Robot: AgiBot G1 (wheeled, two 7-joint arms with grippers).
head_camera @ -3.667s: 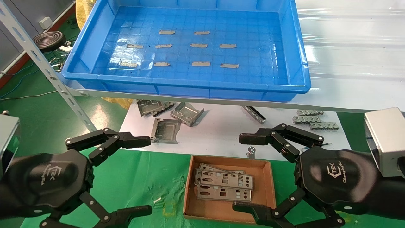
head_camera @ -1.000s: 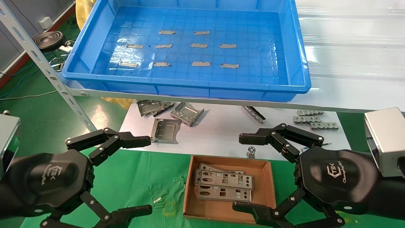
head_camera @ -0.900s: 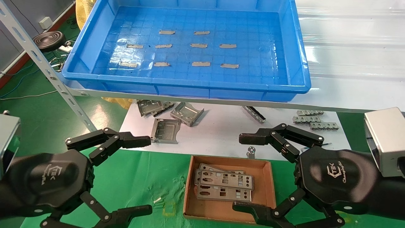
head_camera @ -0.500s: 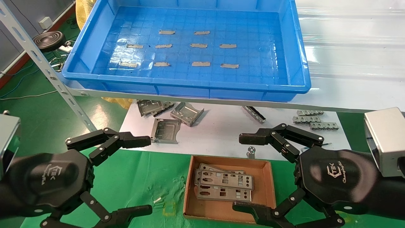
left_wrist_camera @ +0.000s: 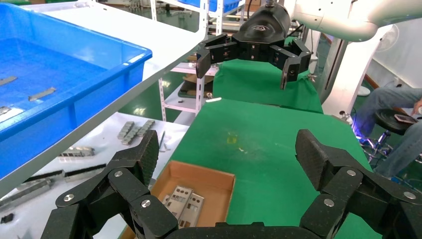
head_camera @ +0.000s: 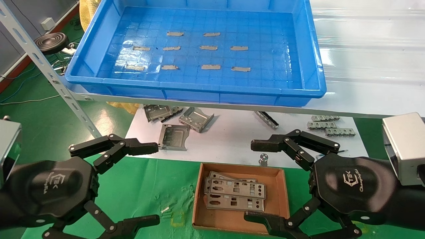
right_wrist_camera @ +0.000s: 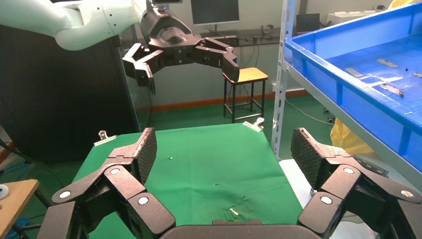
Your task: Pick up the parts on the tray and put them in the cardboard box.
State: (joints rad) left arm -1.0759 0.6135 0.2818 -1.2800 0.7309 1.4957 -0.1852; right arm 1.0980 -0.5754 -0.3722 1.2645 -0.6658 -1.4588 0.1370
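The blue tray [head_camera: 199,89] sits on the shelf at the back and holds only grey tape strips [head_camera: 209,48]; no parts lie in it. Several silver parts [head_camera: 235,194] lie stacked in the cardboard box [head_camera: 284,199] on the green cloth. My left gripper [head_camera: 153,184] hovers open, left of the box, with nothing between its fingers. My right gripper [head_camera: 252,181] hovers open at the box's right side, also empty. In the left wrist view the left gripper [left_wrist_camera: 229,154] faces the box [left_wrist_camera: 219,191] and the parts [left_wrist_camera: 184,204]. In the right wrist view the right gripper [right_wrist_camera: 224,149] faces bare green cloth.
Folded grey brackets [head_camera: 196,119] and toothed strips [head_camera: 327,126] lie on the white sheet [head_camera: 232,139] under the shelf. A slanted metal shelf upright [head_camera: 49,76] stands at the left. A small round metal piece [head_camera: 264,156] lies just behind the box.
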